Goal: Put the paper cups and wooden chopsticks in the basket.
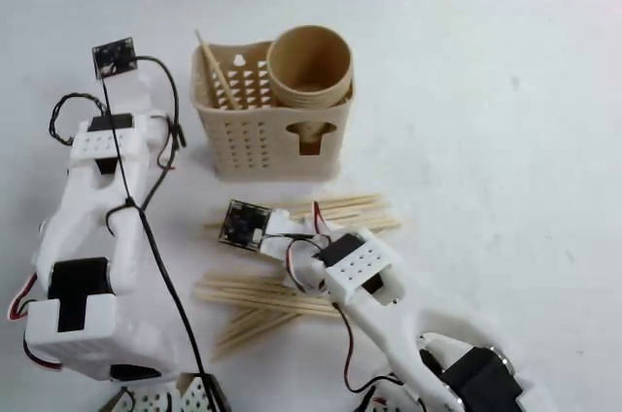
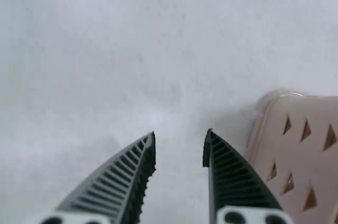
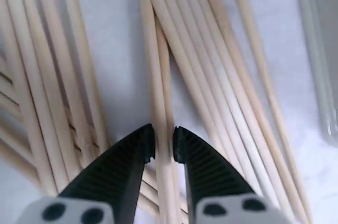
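Between the right arm's fingers (image 3: 124,166), closed to a slit, two wooden chopsticks sit pinched side by side, their long axes running straight ahead of the tips among loose chopsticks (image 3: 211,65) on the counter (image 3: 119,34); the arm stoops low. Beyond, the basket (image 1: 262,145) holds the paper cups (image 1: 309,67); the left fingers (image 2: 127,182) hang spread beside it.

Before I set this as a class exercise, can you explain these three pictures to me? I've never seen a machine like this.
These are two white robot arms at a white table. One picture looks down from above; the other two come from cameras on the arms' wrists. A beige perforated plastic basket holds stacked brown paper cups and one chopstick. More wooden chopsticks lie loose before it. The left gripper hangs open over bare table beside the basket, holding nothing. The right gripper pinches chopsticks in that pile.
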{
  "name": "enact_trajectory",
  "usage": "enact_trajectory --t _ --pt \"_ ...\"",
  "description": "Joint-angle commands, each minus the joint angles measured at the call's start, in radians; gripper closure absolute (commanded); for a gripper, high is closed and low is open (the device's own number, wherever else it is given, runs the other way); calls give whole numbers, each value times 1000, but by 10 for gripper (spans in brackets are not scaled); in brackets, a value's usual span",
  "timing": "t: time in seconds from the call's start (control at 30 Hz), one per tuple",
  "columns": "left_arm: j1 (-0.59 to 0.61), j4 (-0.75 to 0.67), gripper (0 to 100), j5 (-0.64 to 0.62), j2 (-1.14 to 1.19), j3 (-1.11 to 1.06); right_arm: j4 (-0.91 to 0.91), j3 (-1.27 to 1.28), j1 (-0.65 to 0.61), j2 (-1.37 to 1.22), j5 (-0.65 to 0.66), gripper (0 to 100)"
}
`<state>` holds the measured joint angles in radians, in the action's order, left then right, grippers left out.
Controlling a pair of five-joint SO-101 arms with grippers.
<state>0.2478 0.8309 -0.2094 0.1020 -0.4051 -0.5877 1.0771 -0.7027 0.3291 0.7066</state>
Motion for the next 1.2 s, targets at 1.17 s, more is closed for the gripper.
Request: enact_trajectory --t 1.17 --pt "-10 -46 836 -8 -28 -3 -163 8 28 200 77 977"
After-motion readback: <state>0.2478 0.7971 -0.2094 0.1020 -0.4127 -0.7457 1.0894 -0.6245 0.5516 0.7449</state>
